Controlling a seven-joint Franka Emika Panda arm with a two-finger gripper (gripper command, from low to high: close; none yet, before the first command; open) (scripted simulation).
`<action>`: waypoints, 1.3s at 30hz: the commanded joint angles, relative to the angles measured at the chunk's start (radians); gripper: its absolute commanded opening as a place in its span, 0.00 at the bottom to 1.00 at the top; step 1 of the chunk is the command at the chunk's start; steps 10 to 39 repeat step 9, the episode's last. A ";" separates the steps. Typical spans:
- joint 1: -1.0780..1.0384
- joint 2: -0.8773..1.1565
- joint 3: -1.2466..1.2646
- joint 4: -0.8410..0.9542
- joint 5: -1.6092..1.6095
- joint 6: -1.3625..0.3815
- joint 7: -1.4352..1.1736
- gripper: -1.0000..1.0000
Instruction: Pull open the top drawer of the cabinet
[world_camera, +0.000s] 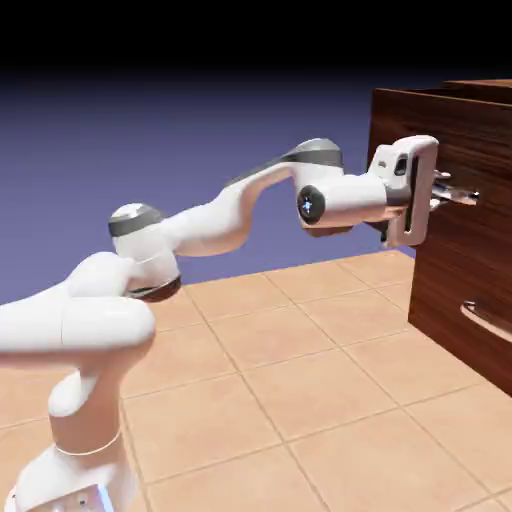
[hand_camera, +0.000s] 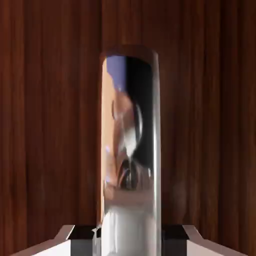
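Up at the exterior view's right edge, the top drawer (world_camera: 450, 125) of the cabinet (world_camera: 460, 270) stands slightly out from the front, its silver handle (hand_camera: 131, 150) caught between the fingers (hand_camera: 80, 240) of the pincer (world_camera: 462, 194). Seen from the hand, the pincer is closed narrowly on the bar, against the dark wood. Lower down, a second handle (world_camera: 488, 320) sits untouched above the tiled surface (world_camera: 300, 380).

The white, jointed Franka arm (world_camera: 215, 222) rises from its base at lower left, bends at a grey-ringed elbow and stretches level to the right. Its white two-finger gripper (world_camera: 452, 193) is turned wrist-forward, hand held square. In the hand view the small grey fingertips (hand_camera: 82, 239) sit at either side of the bottom edge, closed against a silver bar between them.
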 joint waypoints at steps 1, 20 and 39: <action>0.025 0.004 -0.004 -0.036 -0.002 -0.011 -0.005 0.00; 0.156 0.025 -0.031 -0.221 -0.041 -0.066 -0.018 1.00; 0.156 0.025 -0.031 -0.221 -0.041 -0.066 -0.018 1.00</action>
